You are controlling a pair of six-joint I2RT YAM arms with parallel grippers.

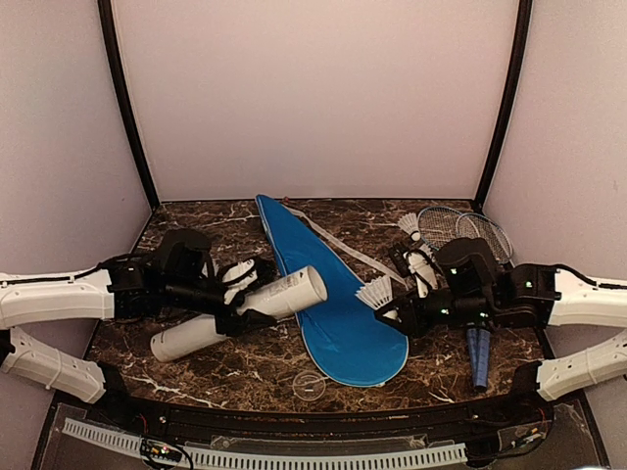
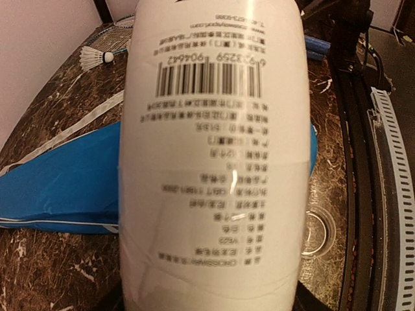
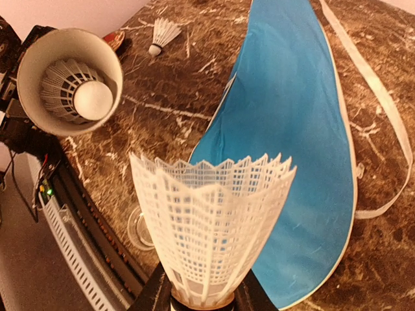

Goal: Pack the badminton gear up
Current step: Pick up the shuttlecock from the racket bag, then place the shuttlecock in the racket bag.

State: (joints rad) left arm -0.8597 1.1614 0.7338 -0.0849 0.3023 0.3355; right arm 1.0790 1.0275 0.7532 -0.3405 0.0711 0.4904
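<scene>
Left pincer [image 1: 238,311] holds tube [image 1: 290,292], mouth pointing right.

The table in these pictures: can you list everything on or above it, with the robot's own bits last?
tube: one, white, gripped by the left arm, open end toward the cover
held shuttlecock: one, white, in the right arm's grip
other shuttlecocks: three seen, white; one inside the tube, one by the rackets, one loose beyond the tube
cover: one, blue with a pale strap, flat mid-table
rackets: two, thin frames, blue handles, back right
lid: one, clear, round, near front edge
red object: one, small, partly hidden behind the tube
table: one, dark marble
left fingers: black, closed on the tube
right fingers: black, closed on the held shuttlecock
</scene>
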